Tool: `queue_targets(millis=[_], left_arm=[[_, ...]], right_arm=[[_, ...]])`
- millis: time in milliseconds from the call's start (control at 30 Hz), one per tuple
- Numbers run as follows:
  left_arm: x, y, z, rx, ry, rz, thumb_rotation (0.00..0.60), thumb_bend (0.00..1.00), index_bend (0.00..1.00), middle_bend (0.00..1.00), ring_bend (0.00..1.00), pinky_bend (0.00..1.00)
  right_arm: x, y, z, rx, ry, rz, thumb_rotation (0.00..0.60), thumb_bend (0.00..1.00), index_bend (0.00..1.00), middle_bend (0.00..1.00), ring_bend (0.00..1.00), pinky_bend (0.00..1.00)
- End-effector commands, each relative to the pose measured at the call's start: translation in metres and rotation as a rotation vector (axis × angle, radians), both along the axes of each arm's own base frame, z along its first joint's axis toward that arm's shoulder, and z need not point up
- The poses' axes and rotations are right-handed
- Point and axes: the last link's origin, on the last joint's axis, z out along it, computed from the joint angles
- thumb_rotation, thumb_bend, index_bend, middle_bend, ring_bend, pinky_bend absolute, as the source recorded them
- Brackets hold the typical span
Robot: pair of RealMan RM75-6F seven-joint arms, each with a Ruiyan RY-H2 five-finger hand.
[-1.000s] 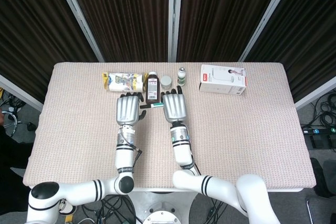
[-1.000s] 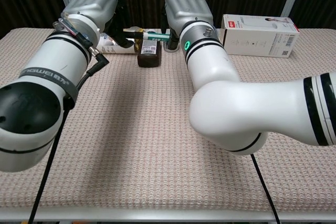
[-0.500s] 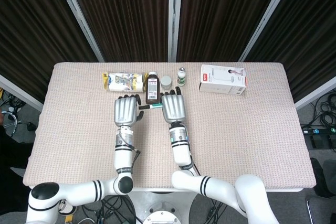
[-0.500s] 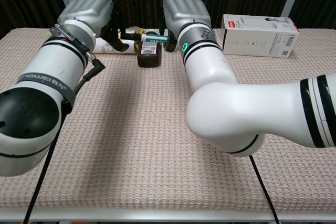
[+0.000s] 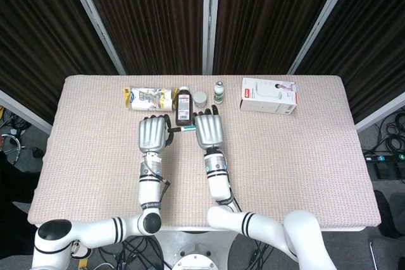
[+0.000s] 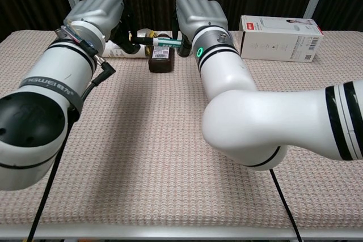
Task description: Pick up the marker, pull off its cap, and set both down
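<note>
A slim marker point(image 5: 182, 128) with a green and white barrel and a dark left end lies level between my two hands, above the table. My left hand point(image 5: 152, 133) grips its dark cap end, fingers curled round it. My right hand point(image 5: 211, 129) grips the barrel end. In the chest view the marker point(image 6: 157, 41) bridges the short gap between the left hand point(image 6: 95, 9) and the right hand point(image 6: 198, 14). Both ends meet the fingers. I cannot tell whether the cap has come off the barrel.
Just beyond the hands a brown bottle point(image 5: 183, 105) lies on the table. A yellow packet point(image 5: 148, 97), a small white jar point(image 5: 200, 98) and a little bottle point(image 5: 219, 92) line the far edge. To the right lies a white box point(image 5: 269, 95).
Both hands and the marker have sunk slightly in the chest view and the left hand has shifted a touch. Both grips are unchanged.
</note>
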Motion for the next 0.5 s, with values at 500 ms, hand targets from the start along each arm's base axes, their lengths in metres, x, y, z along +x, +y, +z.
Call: queue_targets(millis=[500], left_arm=[[-0.0033,0.0006,0.0029,-0.02,-0.051,0.019,0.6,0.36,0.62,0.63,0.55,0.57]], right_arm=[[-0.0046,0.0009,0.0019,-0.008,0.014,-0.001,0.6,0.26,0.65,0.59,0.33,0.19]])
